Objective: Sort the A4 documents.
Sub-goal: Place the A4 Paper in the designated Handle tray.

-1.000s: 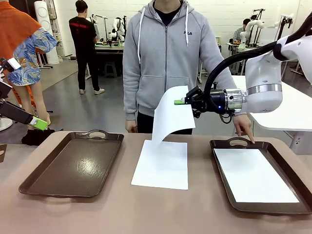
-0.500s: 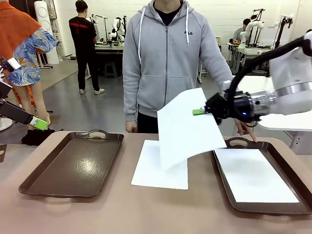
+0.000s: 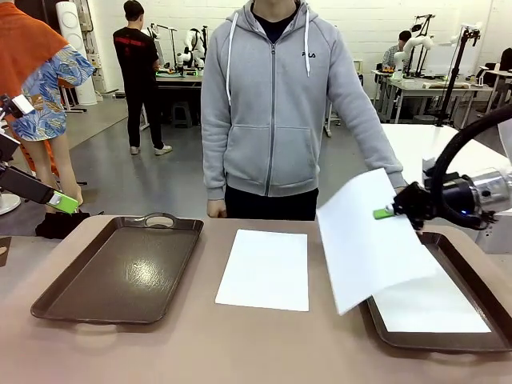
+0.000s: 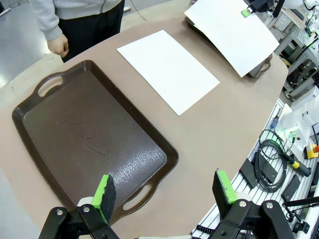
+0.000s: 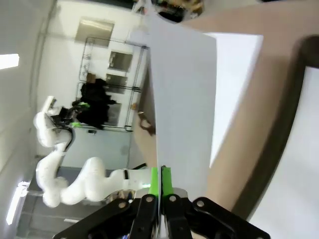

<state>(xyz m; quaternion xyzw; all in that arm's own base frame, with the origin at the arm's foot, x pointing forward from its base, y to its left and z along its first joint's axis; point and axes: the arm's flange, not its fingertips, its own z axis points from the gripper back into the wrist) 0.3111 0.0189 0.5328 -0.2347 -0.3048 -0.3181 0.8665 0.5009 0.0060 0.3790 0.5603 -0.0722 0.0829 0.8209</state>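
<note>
Three white sheets are showing. The right hand [image 3: 385,213] is pinching one sheet [image 3: 364,240] by its right long edge, pads shut tight on it. That sheet is hanging tilted, its long axis slanting down toward the robot and its lower part overlapping the left rim of the right tray [image 3: 472,250], where a second sheet [image 3: 436,308] is lying flat. The tray is therefore sitting below and rightward of the grip, nearest this arm. A third sheet [image 3: 264,268] is lying on the surface [image 3: 240,344] between the trays. The left hand [image 4: 164,190] is hovering wide open and empty over the left tray [image 4: 84,144]. No sheet is showing writing; the person's hoodie [image 3: 272,120] is bearing small print reading FILA.
</note>
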